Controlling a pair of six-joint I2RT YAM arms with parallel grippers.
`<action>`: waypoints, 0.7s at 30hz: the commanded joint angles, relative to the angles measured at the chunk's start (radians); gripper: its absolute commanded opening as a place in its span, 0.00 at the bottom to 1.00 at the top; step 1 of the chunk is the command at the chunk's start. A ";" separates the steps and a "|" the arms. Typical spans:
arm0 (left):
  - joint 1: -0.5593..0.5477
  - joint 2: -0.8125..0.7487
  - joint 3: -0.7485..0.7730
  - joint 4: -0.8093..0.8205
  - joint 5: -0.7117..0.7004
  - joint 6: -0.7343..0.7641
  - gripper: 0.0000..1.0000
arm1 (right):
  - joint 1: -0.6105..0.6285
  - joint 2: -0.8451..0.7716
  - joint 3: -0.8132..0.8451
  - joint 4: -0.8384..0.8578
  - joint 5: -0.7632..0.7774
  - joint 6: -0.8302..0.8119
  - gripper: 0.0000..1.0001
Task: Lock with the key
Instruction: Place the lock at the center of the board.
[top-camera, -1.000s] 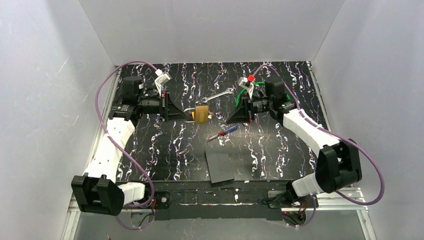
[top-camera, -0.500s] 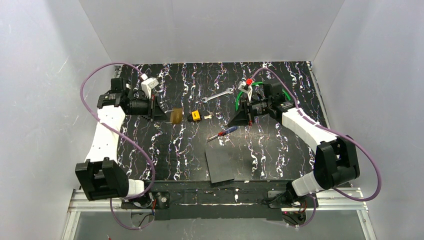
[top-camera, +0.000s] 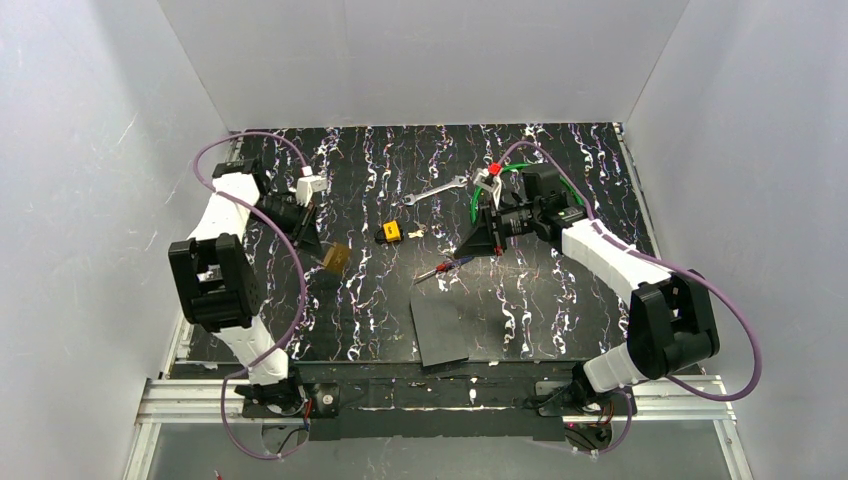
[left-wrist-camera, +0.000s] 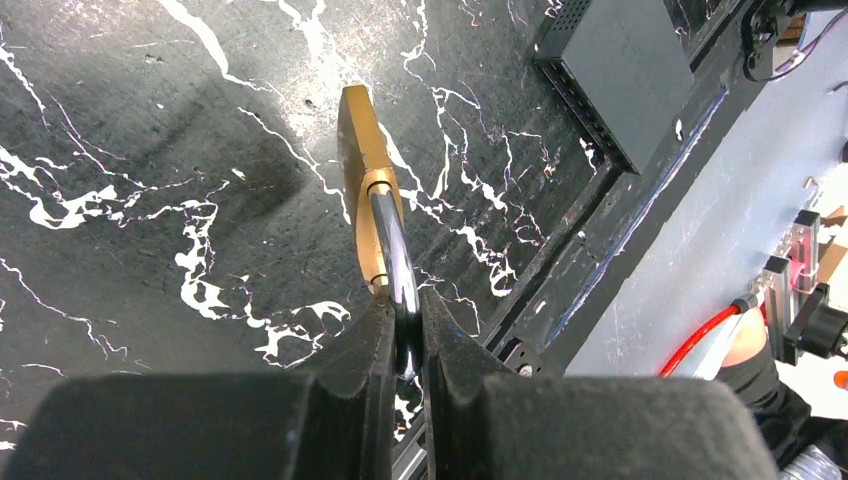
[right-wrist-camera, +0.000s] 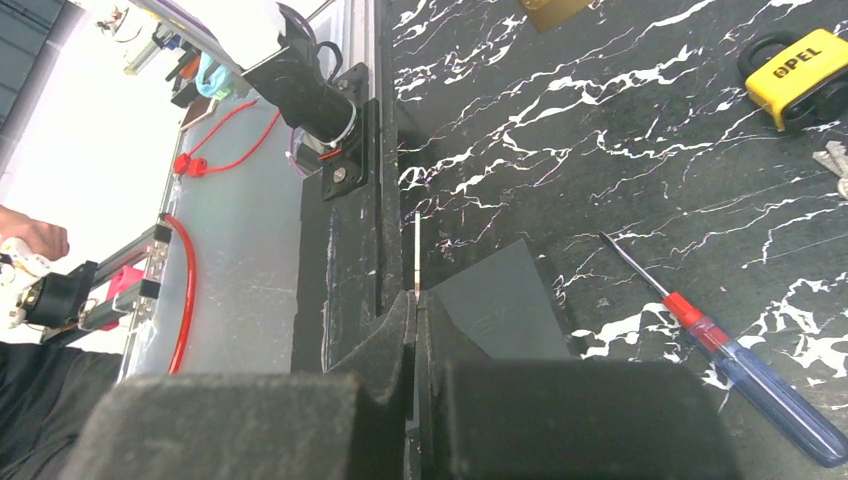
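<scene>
Left gripper (left-wrist-camera: 408, 318) is clamped on the steel shackle (left-wrist-camera: 393, 250) of the brass padlock (left-wrist-camera: 360, 150), which hangs out ahead of its fingertips above the table (left-wrist-camera: 130, 120). Right gripper (right-wrist-camera: 415, 300) is pressed shut and carries nothing I can name. A thin pale sliver shows at its tips, and I cannot tell what that is.

The key (right-wrist-camera: 803, 62) lies loose on the table, small, flat and silver. It is ahead of the right gripper and off to the side, roughly between the two grippers and touching neither. The red-and-blue screwdriver (right-wrist-camera: 740, 375) lies closer to the right gripper than the key does.

By my reading, the step in hand is fetching the key. The right jaws need to part first and then come down over the flat head, not the small blade, so that the blade sticks out free beyond the fingertips. The approach should stay clear of the screwdriver. Meanwhile the left gripper would do well to hold the padlock still, with the end away from the shackle turned toward the right gripper. Whether the shackle is already pushed home I cannot tell.
</scene>
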 joint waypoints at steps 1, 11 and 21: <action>0.006 0.039 0.088 -0.048 0.091 0.032 0.00 | 0.022 0.001 -0.017 0.057 0.013 0.009 0.01; 0.056 0.194 0.168 0.048 0.160 -0.103 0.00 | 0.076 0.017 -0.059 0.300 0.136 0.209 0.01; 0.125 0.283 0.153 0.184 0.168 -0.238 0.00 | 0.180 0.142 0.030 0.381 0.344 0.289 0.01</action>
